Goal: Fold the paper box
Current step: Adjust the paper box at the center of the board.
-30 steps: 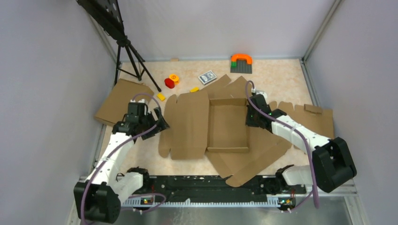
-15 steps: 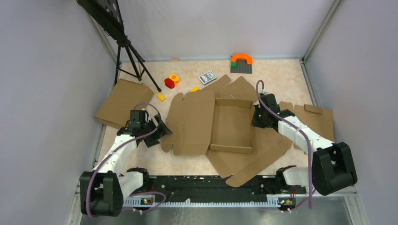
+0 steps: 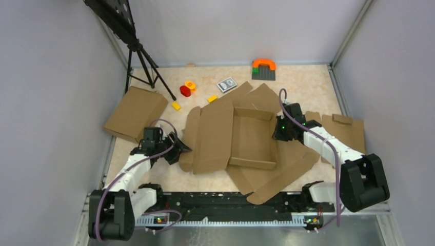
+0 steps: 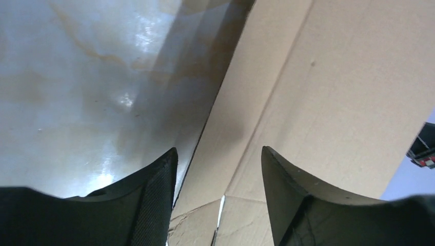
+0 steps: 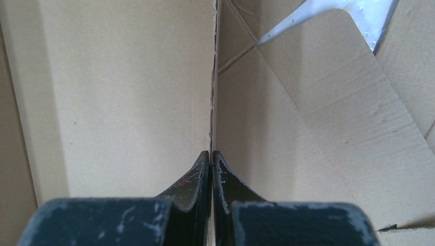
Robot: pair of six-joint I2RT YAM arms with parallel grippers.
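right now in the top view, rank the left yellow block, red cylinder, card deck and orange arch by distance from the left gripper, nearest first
From the left gripper:
1. left yellow block, just beyond it
2. red cylinder, farther back, slightly right
3. card deck, back centre
4. orange arch, far back, right of centre

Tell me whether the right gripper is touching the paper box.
Touching. The right wrist view shows the right gripper shut on the upright wall edge of the paper box, which runs straight into its fingertips with no gap.
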